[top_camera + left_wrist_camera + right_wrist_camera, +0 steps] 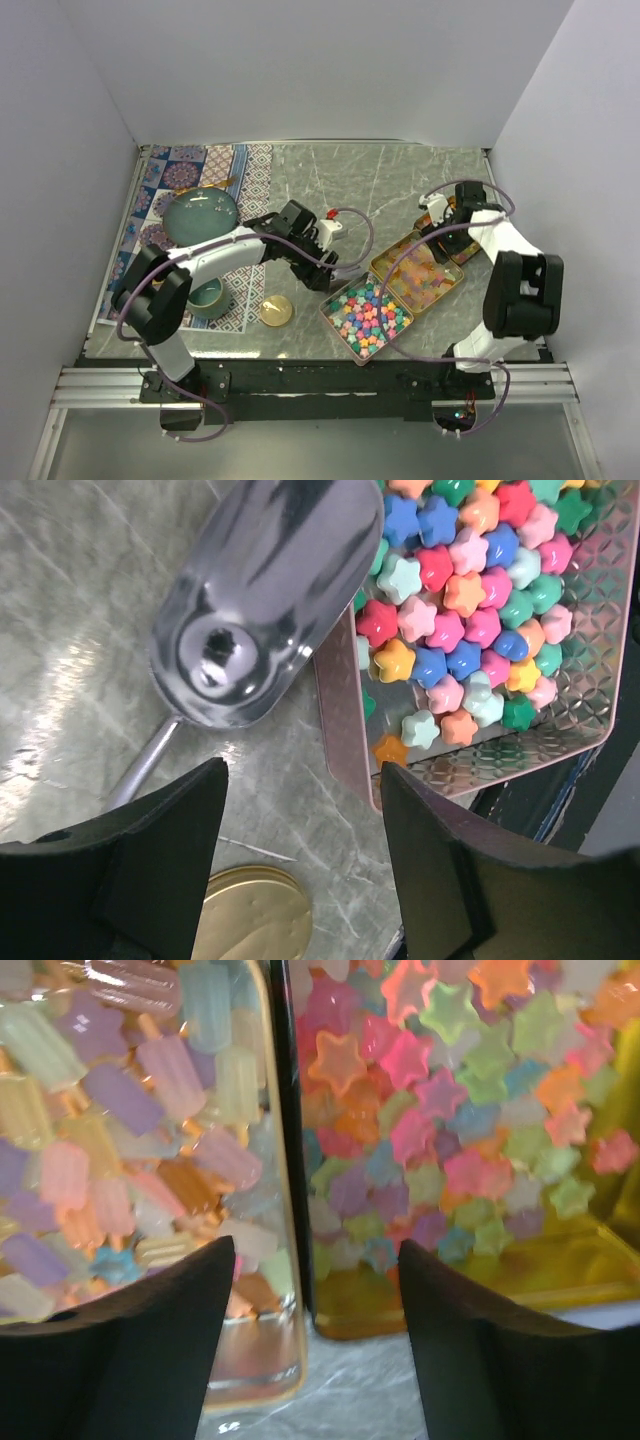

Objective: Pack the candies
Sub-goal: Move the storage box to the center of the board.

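Pastel star candies (470,600) fill a pink embossed tin (345,720), also in the top view (367,315). A metal scoop (260,590) lies empty on the table just left of that tin. My left gripper (300,770) is open and empty above the bare table between the scoop's handle and the tin's corner; it shows in the top view (325,272). My right gripper (315,1245) is open and empty, facing a gold tin of translucent star candies (450,1110) and a copper-coloured tin of popsicle-shaped candies (130,1110). It shows in the top view (438,235).
A round gold lid (277,310) lies near the left gripper, also in the left wrist view (250,915). A teal plate (200,215) and a teal cup (207,297) sit on a patterned mat (150,210) at left. A gold tin (418,272) lies right of the pink one.
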Robot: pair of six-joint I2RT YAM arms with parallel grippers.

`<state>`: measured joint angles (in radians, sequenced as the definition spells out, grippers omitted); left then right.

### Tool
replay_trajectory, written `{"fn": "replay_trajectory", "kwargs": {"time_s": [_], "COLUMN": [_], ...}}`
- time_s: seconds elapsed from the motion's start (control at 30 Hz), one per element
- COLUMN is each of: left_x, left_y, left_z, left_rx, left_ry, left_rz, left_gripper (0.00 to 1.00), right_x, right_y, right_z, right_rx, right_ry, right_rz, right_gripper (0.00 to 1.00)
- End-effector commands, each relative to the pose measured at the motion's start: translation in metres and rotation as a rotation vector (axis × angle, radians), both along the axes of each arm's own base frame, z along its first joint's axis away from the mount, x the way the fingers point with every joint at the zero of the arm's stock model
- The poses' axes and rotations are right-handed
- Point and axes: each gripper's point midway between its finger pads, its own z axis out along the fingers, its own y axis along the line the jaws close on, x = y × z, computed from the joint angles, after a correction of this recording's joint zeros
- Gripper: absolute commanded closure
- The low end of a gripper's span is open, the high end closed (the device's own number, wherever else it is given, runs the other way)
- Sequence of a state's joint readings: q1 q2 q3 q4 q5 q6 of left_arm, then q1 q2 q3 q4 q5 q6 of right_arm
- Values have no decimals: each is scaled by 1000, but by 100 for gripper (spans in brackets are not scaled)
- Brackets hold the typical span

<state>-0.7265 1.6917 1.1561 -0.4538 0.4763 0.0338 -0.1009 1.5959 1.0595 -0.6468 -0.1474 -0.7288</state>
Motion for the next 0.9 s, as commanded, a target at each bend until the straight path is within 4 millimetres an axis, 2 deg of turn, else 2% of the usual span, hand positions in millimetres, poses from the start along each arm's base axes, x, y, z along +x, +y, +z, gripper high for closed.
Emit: {"fn": "replay_trajectory", "kwargs": {"time_s": [0.0, 0.1, 0.17, 0.23, 0.27, 0.3, 0.4, 0.47, 0.5, 0.53, 0.6, 0.67, 0.73, 0.77, 0.87], "left_x": [1, -8, -7, -16, -11, -18, -15, -9, -6, -5, 2, 7, 16, 22, 44], "left_y": [-20, -25, -24, -31, -32, -38, -38, -35, -34, -35, -34, -36, -34, -34, -28], "left_z": [9, 17, 9, 3, -3, -5, -21, -27, -28, -29, -34, -35, -35, -35, -36], "left_rx": [-65, -81, -26, 5, 35, 48, 120, 151, 161, 170, 185, 187, 199, 202, 219], "left_ry": [22, 23, -20, -13, -42, -49, -81, -92, -98, -100, -104, -105, -122, -132, -157], "left_rz": [-25, -53, -33, -4, 29, 16, 41, 72, 79, 84, 109, 124, 145, 153, 192], "left_gripper": [32, 32, 32, 33, 34, 35, 44, 54, 62, 74, 89, 91, 97, 99, 99], "right_x": [24, 22, 21, 21, 20, 20, 21, 23, 24, 25, 25, 26, 26, 27, 30], "right_y": [2, 4, 3, 2, 1, 1, 0, -1, -2, -4, -3, -2, 1, 2, 11], "right_z": [12, 8, 6, 3, 1, 0, -5, -6, -6, -6, -7, -7, -8, -8, -10], "right_rx": [18, 31, 25, 20, 16, 17, 15, 16, 7, 2, 4, 12, 23, 24, 33], "right_ry": [-37, -20, -16, -17, -12, -11, 9, 17, 18, 17, 23, 30, 35, 35, 46], "right_rz": [11, 11, 7, 0, -10, -13, -24, -36, -41, -49, -67, -74, -72, -71, -53], "right_gripper": [34, 38, 40, 43, 45, 47, 59, 66, 69, 70, 72, 74, 79, 85, 94]}}
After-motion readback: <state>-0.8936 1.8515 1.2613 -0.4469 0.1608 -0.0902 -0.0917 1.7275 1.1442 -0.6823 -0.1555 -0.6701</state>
